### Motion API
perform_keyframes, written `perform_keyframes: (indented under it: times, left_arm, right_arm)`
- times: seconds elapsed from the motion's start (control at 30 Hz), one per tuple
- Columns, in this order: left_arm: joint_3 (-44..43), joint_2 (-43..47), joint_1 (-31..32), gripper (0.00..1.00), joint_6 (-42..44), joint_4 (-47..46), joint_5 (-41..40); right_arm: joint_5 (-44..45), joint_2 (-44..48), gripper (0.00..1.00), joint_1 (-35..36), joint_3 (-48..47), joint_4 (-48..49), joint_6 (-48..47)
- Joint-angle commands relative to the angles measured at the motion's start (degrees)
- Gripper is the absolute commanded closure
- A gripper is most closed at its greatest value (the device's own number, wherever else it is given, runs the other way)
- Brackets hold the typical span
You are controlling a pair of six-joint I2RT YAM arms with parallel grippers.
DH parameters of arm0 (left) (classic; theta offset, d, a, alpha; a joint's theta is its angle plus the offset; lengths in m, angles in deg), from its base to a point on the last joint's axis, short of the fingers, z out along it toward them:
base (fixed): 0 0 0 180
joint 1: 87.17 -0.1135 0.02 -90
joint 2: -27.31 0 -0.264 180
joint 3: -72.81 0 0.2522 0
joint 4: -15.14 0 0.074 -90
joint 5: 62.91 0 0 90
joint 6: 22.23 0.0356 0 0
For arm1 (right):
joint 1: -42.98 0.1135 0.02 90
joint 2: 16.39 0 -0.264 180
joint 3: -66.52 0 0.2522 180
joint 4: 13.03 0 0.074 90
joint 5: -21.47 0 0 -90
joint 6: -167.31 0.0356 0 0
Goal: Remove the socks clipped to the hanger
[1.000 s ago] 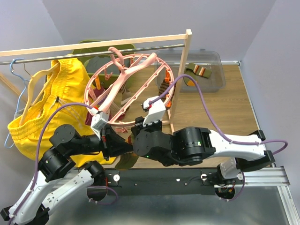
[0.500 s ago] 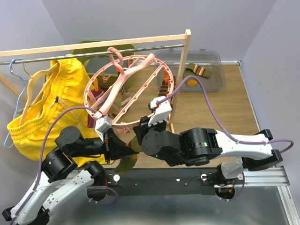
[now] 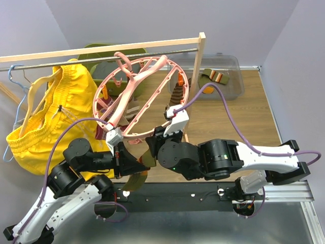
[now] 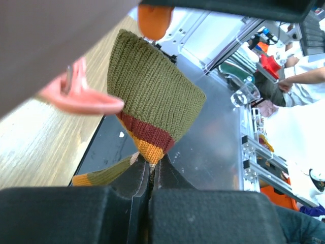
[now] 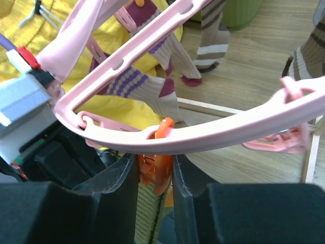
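Observation:
The pink ring hanger (image 3: pixel 133 101) hangs tilted from the rail, with orange clips around it. My left gripper (image 3: pixel 136 163) is shut on the striped middle of an olive, red and orange sock (image 4: pixel 152 96) that is free of its orange clip (image 4: pixel 152 20). My right gripper (image 5: pixel 153 161) is around that orange clip (image 5: pixel 156 170) at the ring's near edge (image 5: pixel 213 134), one jaw on each side, with the sock's ribbed cuff (image 5: pixel 148 213) below it. A beige sock with purple stripes (image 5: pixel 147 91) and a brown striped sock (image 5: pixel 213 38) are clipped to the ring.
Yellow shorts (image 3: pixel 45 117) and a light-blue wire hanger (image 3: pixel 15 76) hang at the left of the rail. The wooden rack post (image 3: pixel 197 71) stands just right of the ring. Behind it, a clear bin (image 3: pixel 231 86) holds an olive sock (image 3: pixel 216 77).
The left gripper has moved lower and slightly toward the near edge. The left gripper keeps hold of the sock's middle.

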Motion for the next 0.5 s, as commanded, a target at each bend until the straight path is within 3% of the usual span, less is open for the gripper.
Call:
perform_keyframes:
  times: [0.0,0.03,0.13,0.47]
  left_arm:
    - [-1.97,0.38,0.11,1.00,-2.31,-4.25,2.94]
    - [-2.24,0.65,0.11,1.00,-3.09,-6.00,3.55]
    - [-2.24,1.00,0.11,1.00,-3.89,-7.77,4.70]
    - [-1.18,1.44,0.11,1.00,-3.63,-8.57,7.07]
  right_arm:
    - [-2.25,1.92,0.49,0.36,1.97,0.96,-0.73]
    - [-3.57,2.27,0.38,0.36,2.50,0.87,-0.64]
    - [-6.12,4.38,0.27,0.36,5.74,2.01,-0.12]
    - [-21.40,14.38,0.06,0.36,16.55,11.93,-0.99]
